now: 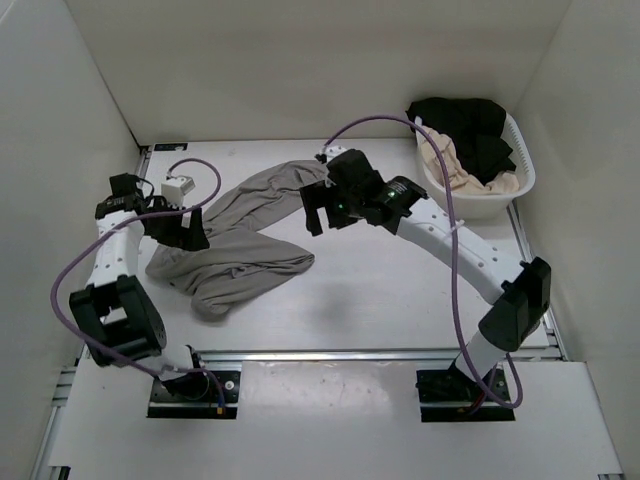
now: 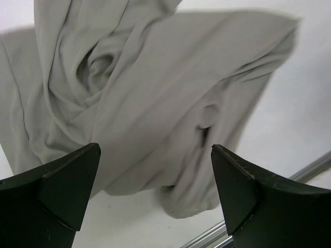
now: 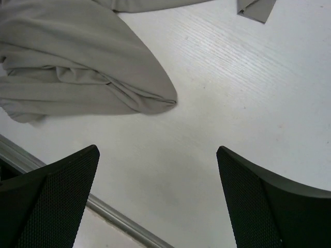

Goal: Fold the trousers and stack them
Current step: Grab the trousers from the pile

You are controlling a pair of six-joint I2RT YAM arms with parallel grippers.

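Observation:
The taupe-grey trousers lie crumpled on the white table, left of centre, with one leg running up toward the back. In the left wrist view the trousers fill most of the picture in loose folds. My left gripper hovers at their left edge, open, with nothing between its fingers. My right gripper stands open over the upper end of the trousers, and nothing is in it. The right wrist view shows a folded end of the trousers at upper left and bare table between the fingers.
A white basket at the back right holds a black garment and a beige-cream garment. A small white box is mounted on my left gripper. A metal rail runs along the table's near edge. White walls enclose three sides.

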